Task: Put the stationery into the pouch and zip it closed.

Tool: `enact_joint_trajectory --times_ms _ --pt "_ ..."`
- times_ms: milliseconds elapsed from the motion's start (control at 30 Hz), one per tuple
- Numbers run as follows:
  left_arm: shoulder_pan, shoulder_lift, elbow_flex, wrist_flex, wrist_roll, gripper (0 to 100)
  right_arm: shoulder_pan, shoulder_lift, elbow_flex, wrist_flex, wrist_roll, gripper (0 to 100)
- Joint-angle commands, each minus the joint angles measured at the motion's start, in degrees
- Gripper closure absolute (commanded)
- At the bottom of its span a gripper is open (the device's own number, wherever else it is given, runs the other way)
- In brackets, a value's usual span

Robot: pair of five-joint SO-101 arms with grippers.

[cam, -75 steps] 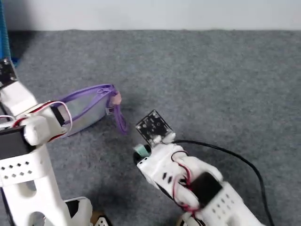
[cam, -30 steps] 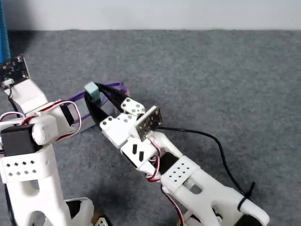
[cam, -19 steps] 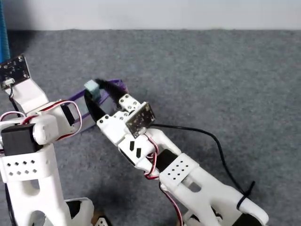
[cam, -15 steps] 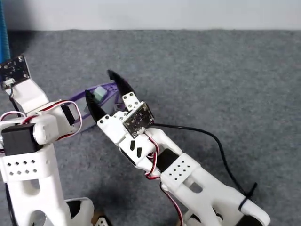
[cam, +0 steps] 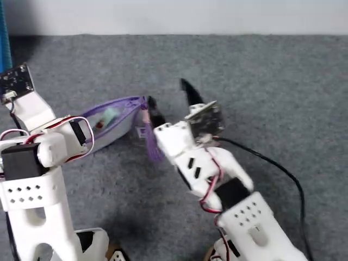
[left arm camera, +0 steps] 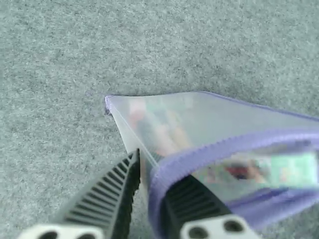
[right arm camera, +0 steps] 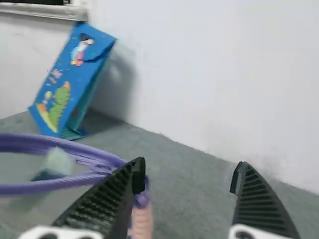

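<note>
Right now my left gripper (left arm camera: 152,174) is clamped on the near end of the pouch (cam: 111,122), one finger on either side of its clear wall and purple rim. From that pinch the pouch is held upright, its rim well above the grey surface (cam: 261,81), its long axis running away from my left arm towards my right one. Its mouth gapes along the purple edge. A small teal eraser (cam: 110,115) sits inside, about halfway along, with something reddish beside it that I can't make out.

At the far end is the zipper pull (cam: 145,117), a pale pink tab with a purple strap (cam: 152,144) trailing off it. My right gripper (cam: 167,92) is just beyond that end, jaws wide apart and holding nothing. Its nearer finger is right beside the pull, though I can't tell whether they touch.

As I judge it, the stationery is in and the zip is what's left. The pull is at my right gripper's end, so that arm is the one to take it. It would then draw the pull back along the pouch's length towards my left gripper, which anchors the other end.
</note>
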Motion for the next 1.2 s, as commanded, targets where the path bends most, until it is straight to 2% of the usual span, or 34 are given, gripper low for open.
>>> enact_joint_trajectory --times_ms 0,100,300,433,533,767,1000,1167 --pt "0.18 -0.18 -1.01 0.26 0.7 99 4.53 -4.18 -2.29 6.81 -2.99 72.0" --pt "0.18 -0.18 -1.01 0.26 0.7 99 4.62 -4.35 -2.29 8.48 -4.57 72.0" --pt "-0.44 -0.18 -1.01 0.26 0.62 99 -1.8 -4.18 -1.85 8.92 -4.57 72.1" --pt "-2.11 -0.18 -1.01 0.26 0.53 99 -3.56 -1.8 0.53 8.31 -4.75 72.1" --pt "-1.76 -0.18 -1.01 0.26 0.53 99 -4.44 2.86 0.26 7.52 -7.56 72.1" --pt "-1.67 -0.18 -1.01 0.26 0.53 99 -4.79 16.4 -1.05 -5.58 -7.74 72.2" --pt "-1.67 -0.18 -1.01 0.26 0.44 99 -4.44 30.64 -10.99 -5.67 -7.74 72.2" --pt "-1.67 -0.18 -1.01 0.26 0.44 99 -4.62 33.89 -14.51 -5.76 -7.74 72.2"
